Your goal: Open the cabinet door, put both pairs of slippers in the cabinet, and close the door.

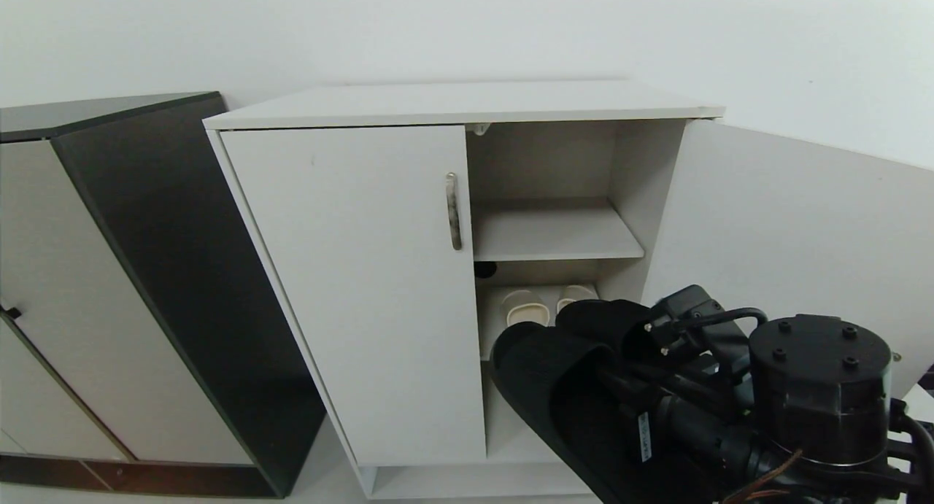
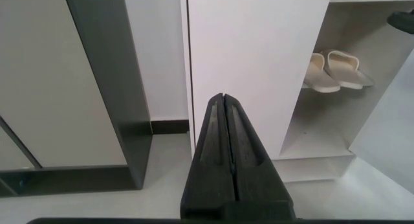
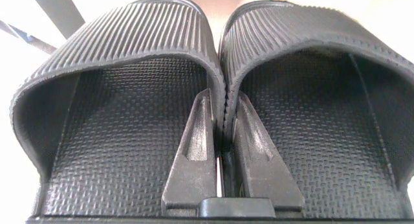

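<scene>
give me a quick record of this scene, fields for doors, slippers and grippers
left door: shut, handle at its inner edge
right door: wide open
white slippers: side by side on the lower shelf of the cabinet
black slippers: pinched together by the right gripper, in front of the open half
left gripper: shut, holding nothing, low before the left door

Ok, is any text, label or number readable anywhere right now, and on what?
Small white label on the right arm: its print is too small to read.
Cabinet, black slippers, beige slippers: no text, numbers or signs visible.
Nothing else legible.
</scene>
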### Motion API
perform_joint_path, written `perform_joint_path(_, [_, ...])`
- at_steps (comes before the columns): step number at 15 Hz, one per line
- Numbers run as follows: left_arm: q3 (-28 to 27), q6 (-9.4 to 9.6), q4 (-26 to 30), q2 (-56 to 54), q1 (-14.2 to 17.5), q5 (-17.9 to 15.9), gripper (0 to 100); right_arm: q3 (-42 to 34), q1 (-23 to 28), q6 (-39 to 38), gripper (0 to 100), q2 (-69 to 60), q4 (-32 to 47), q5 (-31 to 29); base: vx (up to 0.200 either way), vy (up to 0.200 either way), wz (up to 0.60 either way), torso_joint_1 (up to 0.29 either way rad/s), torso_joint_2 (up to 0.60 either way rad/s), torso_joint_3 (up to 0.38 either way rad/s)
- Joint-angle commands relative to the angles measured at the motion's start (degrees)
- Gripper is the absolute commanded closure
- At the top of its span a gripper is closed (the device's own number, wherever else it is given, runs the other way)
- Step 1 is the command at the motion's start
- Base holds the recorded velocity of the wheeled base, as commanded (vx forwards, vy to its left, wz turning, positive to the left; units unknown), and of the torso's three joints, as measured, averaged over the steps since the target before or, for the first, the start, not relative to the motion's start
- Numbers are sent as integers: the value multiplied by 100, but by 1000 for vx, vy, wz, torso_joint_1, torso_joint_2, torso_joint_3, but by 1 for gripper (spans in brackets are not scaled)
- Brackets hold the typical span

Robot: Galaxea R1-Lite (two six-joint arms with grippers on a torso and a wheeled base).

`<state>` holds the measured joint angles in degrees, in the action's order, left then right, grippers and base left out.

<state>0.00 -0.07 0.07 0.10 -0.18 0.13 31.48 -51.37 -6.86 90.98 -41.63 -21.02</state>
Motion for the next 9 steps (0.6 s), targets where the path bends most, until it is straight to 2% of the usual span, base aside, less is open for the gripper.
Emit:
perform_joint_path(1, [0,-1,1,-1,1,-5,100,-10,-4,1,100,8,6,1,0,0,0,0,0,0])
perform_joint_path(7, [0,-1,1,-1,1,4,100,16,-4,10,100,25,-3,10,0,0,0,0,0,0])
perform_joint_path(9, [0,-1,1,-1,1,4,100,148,-101,89,100,52,41,-43,0,0,0,-27,137,110])
